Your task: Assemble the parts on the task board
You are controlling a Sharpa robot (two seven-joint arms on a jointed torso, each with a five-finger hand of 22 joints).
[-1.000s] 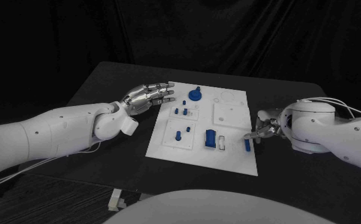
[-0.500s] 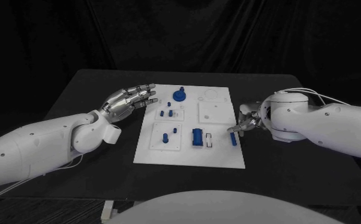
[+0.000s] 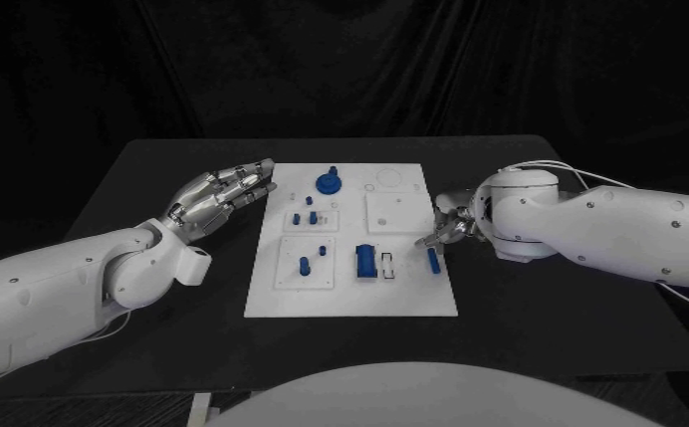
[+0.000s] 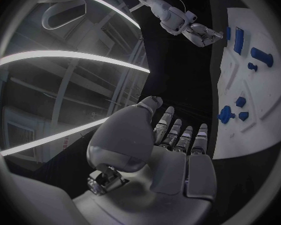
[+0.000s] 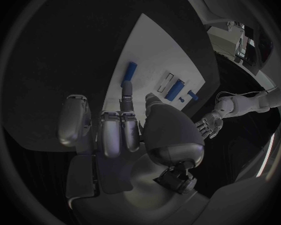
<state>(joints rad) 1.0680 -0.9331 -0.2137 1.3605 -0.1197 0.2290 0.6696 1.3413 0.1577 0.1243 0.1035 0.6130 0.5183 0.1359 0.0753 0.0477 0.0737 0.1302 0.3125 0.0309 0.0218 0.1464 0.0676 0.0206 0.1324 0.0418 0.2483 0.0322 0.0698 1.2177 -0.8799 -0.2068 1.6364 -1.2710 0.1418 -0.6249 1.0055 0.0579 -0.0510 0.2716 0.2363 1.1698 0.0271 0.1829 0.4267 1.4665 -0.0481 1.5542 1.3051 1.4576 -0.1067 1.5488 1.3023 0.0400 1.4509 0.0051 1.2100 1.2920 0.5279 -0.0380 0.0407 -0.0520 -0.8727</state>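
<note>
Head view: white flat plastic task board mid counter; right hand empty, fingers loosely apart, tips just by small blue bar part.

Right wrist view: bar just beyond fingertips. Prob. reach-to-pick step; next needs pinch on bar.

Left wrist view: left hand wide, empty, beside board.

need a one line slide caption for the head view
Both hands flank the white task board: left hand open beside it, right hand hovering near a blue part at its edge.

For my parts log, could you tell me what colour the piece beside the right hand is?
Blue: the small bar, clearest in the head view.
</note>
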